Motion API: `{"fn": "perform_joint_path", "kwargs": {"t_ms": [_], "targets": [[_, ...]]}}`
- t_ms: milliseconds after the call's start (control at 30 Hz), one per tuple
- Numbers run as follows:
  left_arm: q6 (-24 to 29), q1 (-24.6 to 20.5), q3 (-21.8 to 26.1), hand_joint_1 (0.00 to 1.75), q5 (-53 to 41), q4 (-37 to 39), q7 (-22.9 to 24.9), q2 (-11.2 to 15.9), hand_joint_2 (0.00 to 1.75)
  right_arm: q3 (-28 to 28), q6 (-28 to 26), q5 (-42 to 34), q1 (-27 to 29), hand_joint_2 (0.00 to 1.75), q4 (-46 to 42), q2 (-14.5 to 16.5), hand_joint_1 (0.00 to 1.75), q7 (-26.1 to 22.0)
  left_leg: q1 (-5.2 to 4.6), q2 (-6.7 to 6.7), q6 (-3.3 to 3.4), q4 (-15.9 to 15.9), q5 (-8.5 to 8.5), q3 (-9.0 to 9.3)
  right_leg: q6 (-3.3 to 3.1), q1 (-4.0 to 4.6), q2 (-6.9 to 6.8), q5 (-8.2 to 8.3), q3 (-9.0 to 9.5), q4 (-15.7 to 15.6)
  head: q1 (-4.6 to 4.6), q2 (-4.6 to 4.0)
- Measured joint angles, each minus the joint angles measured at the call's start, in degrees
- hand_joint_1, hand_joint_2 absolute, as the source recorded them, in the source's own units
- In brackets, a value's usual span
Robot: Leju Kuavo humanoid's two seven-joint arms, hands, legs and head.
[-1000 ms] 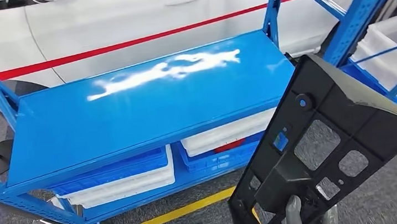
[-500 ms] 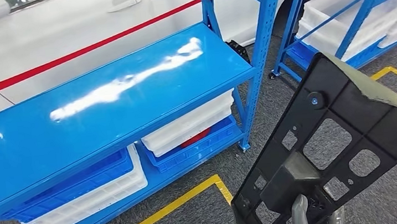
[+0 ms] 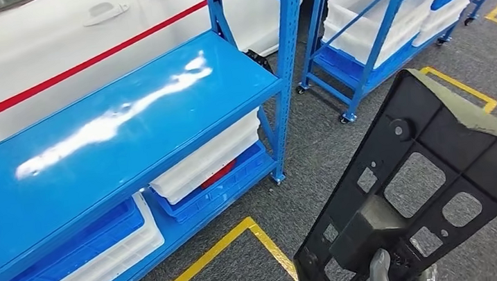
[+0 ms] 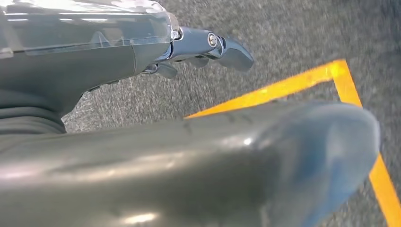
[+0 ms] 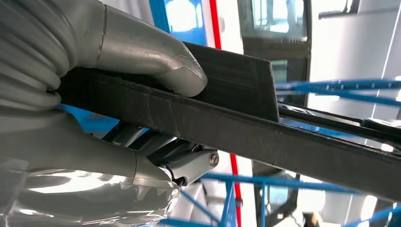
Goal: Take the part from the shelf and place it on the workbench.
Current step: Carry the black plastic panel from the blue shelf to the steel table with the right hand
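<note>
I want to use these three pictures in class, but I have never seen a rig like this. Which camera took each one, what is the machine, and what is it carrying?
It is a walking humanoid robot with two arms. The wide picture comes from its head, looking down at a blue shelf rack with white bins beneath, standing on grey carpet with yellow floor tape. The other two come from cameras at each wrist. The right hand grips a flat black plastic part with cut-out openings. The left hand holds nothing; it hangs over the floor.
</note>
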Motion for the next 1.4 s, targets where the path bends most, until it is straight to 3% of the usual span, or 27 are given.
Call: {"fn": "perform_joint_path", "kwargs": {"t_ms": [33,100,133,200,267,300,367,433,467,500,533,567,633,700,767,800,833,867,933,1000,1033,1100,1167,1233,1300,1367,1400], "targets": [[-0.06,-0.04,-0.04,0.00,-0.01,0.00,0.01,-0.03,0.00,-0.19,0.02,0.00,0.05,1.75,-0.01,0.03,1.75,0.01,0.03,0.74,-0.11,0.08,-0.12,0.02,0.18,-0.20,-0.29,1.20,0.74,-1.20,0.01,0.00],[-0.14,-0.13,-0.15,0.00,-0.05,0.00,0.02,-0.11,0.00,-0.50,0.04,0.00,0.09,1.75,-0.09,0.10,1.75,0.01,0.06,2.01,-0.54,0.40,-0.53,0.22,0.28,-0.42,-2.18,4.71,4.84,-8.71,0.01,0.01],[-0.16,-0.15,-0.19,0.00,-0.08,-0.01,0.01,-0.14,0.00,-0.63,0.06,0.00,0.10,1.75,-0.16,0.18,1.75,0.02,-0.06,2.55,-0.89,0.67,-0.82,0.29,0.05,-0.35,-3.40,5.88,6.70,-12.24,0.00,0.01],[-0.19,-0.20,-0.24,0.00,-0.19,-0.02,0.01,-0.11,0.00,-0.80,0.12,0.00,0.13,1.75,-0.30,0.45,1.75,0.03,-0.31,3.46,-1.58,1.00,-1.21,0.42,-0.72,0.02,-4.60,6.37,8.13,-15.27,-0.04,0.01],[-0.24,-0.36,-0.27,0.00,-0.30,-0.02,0.01,-0.09,0.00,-1.02,0.30,-0.02,0.26,1.75,-0.45,0.77,1.75,0.03,-0.37,4.39,-2.15,0.96,-1.37,0.66,-1.53,0.22,-3.41,6.54,7.83,-15.20,-0.06,0.01],[-0.27,-0.45,-0.29,0.00,-0.34,-0.03,0.01,-0.08,0.00,-1.16,0.45,-0.02,0.35,1.75,-0.53,0.95,1.75,0.03,-0.27,4.07,-2.44,1.24,-1.76,0.69,-1.90,0.12,-2.80,6.72,7.75,-15.38,-0.07,0.01],[-0.29,-0.46,-0.30,0.00,-0.43,-0.04,0.01,-0.07,0.00,-1.45,0.84,0.02,0.43,1.75,-0.66,1.37,1.75,0.02,0.03,1.62,-2.88,4.51,-4.25,-0.64,-2.68,-0.16,-1.57,7.14,7.63,-15.76,-0.22,0.01],[-0.29,-0.30,-0.30,0.00,-0.48,-0.04,0.01,-0.06,0.00,-1.68,1.10,0.06,0.45,1.75,-0.68,1.74,1.75,0.02,0.18,-1.09,-3.06,12.05,-8.20,-4.05,-3.09,-0.10,-0.31,7.36,7.34,-15.77,-0.34,0.01],[-0.29,-0.20,-0.30,0.00,-0.49,-0.04,0.02,-0.06,0.00,-1.79,1.16,0.07,0.48,1.75,-0.68,1.86,1.75,0.02,0.18,-1.55,-3.10,15.74,-9.49,-5.83,-3.18,-0.01,0.48,7.41,7.22,-15.71,-0.34,0.01],[-0.29,-0.12,-0.30,0.00,-0.49,-0.04,0.03,-0.06,0.00,-1.91,1.19,0.07,0.50,1.75,-0.68,1.93,1.75,0.03,0.18,-1.74,-3.08,17.78,-9.66,-6.91,-3.22,0.07,1.30,7.44,7.16,-15.62,-0.34,0.01],[-0.29,-0.08,-0.30,0.00,-0.49,-0.04,0.03,-0.06,0.00,-2.05,1.21,0.07,0.52,1.75,-0.68,1.99,1.75,0.04,0.18,-1.84,-3.00,17.56,-8.60,-6.99,-3.22,0.12,2.17,7.44,7.14,-15.50,-0.34,0.01],[-0.29,-0.07,-0.30,0.00,-0.49,-0.04,0.04,-0.06,0.00,-2.19,1.24,0.07,0.53,1.75,-0.68,2.05,1.75,0.05,0.19,-2.08,-2.86,15.05,-6.57,-6.01,-3.19,0.14,3.02,7.43,7.17,-15.36,-0.34,0.01],[-0.28,-0.10,-0.30,0.00,-0.52,-0.05,0.04,-0.02,0.00,-2.45,1.30,0.07,0.53,1.75,-0.68,2.23,1.75,0.06,0.24,-4.20,-2.43,7.09,-2.46,-2.76,-2.94,0.19,4.55,7.38,7.10,-15.00,-0.34,0.01],[-0.28,-0.10,-0.30,0.00,-0.55,-0.05,0.07,0.07,0.00,-2.62,1.37,0.07,0.57,1.75,-0.70,2.41,1.75,0.05,0.18,-6.11,-2.07,2.66,-1.17,-1.09,-2.28,0.13,5.93,7.50,6.72,-14.77,-0.32,0.01],[-0.27,-0.22,-0.31,0.00,-0.58,-0.06,0.11,0.11,0.00,-2.77,1.49,0.12,0.79,1.75,-0.78,2.54,1.75,0.04,-0.01,-5.62,-1.58,2.15,-1.17,-0.96,-1.36,-0.05,7.20,7.87,6.34,-14.91,-0.29,0.01],[-0.27,-0.31,-0.32,0.00,-0.61,-0.07,0.12,0.11,0.00,-2.87,1.59,0.15,0.96,1.75,-0.85,2.57,1.75,0.04,0.04,-4.91,-1.19,1.89,-0.92,-0.84,-1.04,-0.09,6.96,7.86,6.20,-14.77,-0.30,0.01],[-0.27,-0.37,-0.32,0.00,-0.63,-0.07,0.12,0.09,0.00,-2.98,1.70,0.19,1.11,1.75,-0.96,2.61,1.75,0.04,0.11,-4.22,-0.74,1.58,-0.61,-0.74,-0.79,-0.01,5.82,7.30,5.80,-14.00,-0.21,0.01],[-0.27,-0.35,-0.32,0.00,-0.66,-0.08,0.14,0.08,0.00,-3.08,1.81,0.22,1.17,1.75,-1.08,2.64,1.75,0.04,0.18,-3.44,-0.36,1.28,-0.35,-0.67,-0.62,0.11,4.19,6.03,4.92,-12.16,-0.09,0.01],[-0.26,-0.12,-0.31,0.00,-0.67,-0.09,0.19,0.04,0.00,-3.24,1.97,0.27,1.19,1.75,-1.25,2.70,1.75,0.03,0.04,-1.85,0.09,1.10,-0.18,-0.78,-0.34,0.13,0.97,2.14,1.85,-5.55,0.13,0.01],[-0.24,0.05,-0.30,0.00,-0.67,-0.09,0.25,0.03,0.00,-3.40,2.00,0.32,1.23,1.75,-1.27,2.71,1.75,0.05,-0.11,-0.16,0.12,1.15,-0.23,-0.90,-0.01,-0.04,0.14,0.02,-0.70,0.12,0.16,0.00],[-0.22,0.03,-0.30,0.00,-0.67,-0.09,0.27,0.01,0.00,-3.50,2.00,0.32,1.27,1.75,-1.27,2.71,1.75,0.06,-0.13,0.64,0.08,1.17,-0.29,-0.92,0.07,-0.09,-0.11,0.49,-0.60,0.27,0.16,0.01],[-0.22,-0.07,-0.30,0.00,-0.67,-0.09,0.28,-0.11,0.00,-3.69,2.00,0.33,1.30,1.75,-1.28,2.72,1.75,0.08,-0.13,2.10,-0.14,1.19,-0.52,-0.72,-0.02,-0.08,-1.28,3.76,2.94,-5.69,0.18,0.01],[-0.22,-0.10,-0.30,0.00,-0.68,-0.09,0.30,-0.23,0.00,-3.78,2.00,0.37,1.27,1.75,-1.37,2.72,1.75,0.07,-0.35,3.21,-0.62,1.25,-0.88,-0.37,-0.65,0.29,-3.58,6.04,7.04,-12.94,0.16,0.01],[-0.20,-0.20,-0.30,0.00,-0.69,-0.09,0.33,-0.28,0.00,-3.89,2.00,0.39,1.28,1.75,-1.50,2.74,1.75,0.05,-0.55,4.13,-1.20,1.26,-1.12,-0.01,-1.34,0.74,-4.29,6.29,8.13,-15.31,0.14,0.01],[-0.20,-0.44,-0.31,0.00,-0.73,-0.09,0.36,-0.36,0.00,-4.03,2.00,0.50,1.35,1.75,-1.57,2.80,1.75,0.04,-0.44,4.75,-1.81,1.28,-1.38,0.28,-1.94,0.71,-3.01,6.62,7.98,-15.62,0.13,0.01],[-0.25,-0.49,-0.32,0.00,-0.80,-0.09,0.34,-0.45,0.00,-4.08,1.99,0.79,1.35,1.75,-1.61,2.93,1.75,0.03,-0.16,2.58,-2.32,3.52,-3.27,-0.50,-2.69,0.40,-1.78,7.04,8.01,-16.09,0.06,0.01],[-0.28,-0.40,-0.32,0.00,-0.85,-0.09,0.34,-0.48,0.00,-4.07,1.98,0.93,1.32,1.75,-1.62,3.01,1.75,0.03,0.01,0.86,-2.49,6.32,-5.04,-1.70,-2.98,0.24,-1.15,7.21,8.03,-16.24,0.01,0.01]]}}
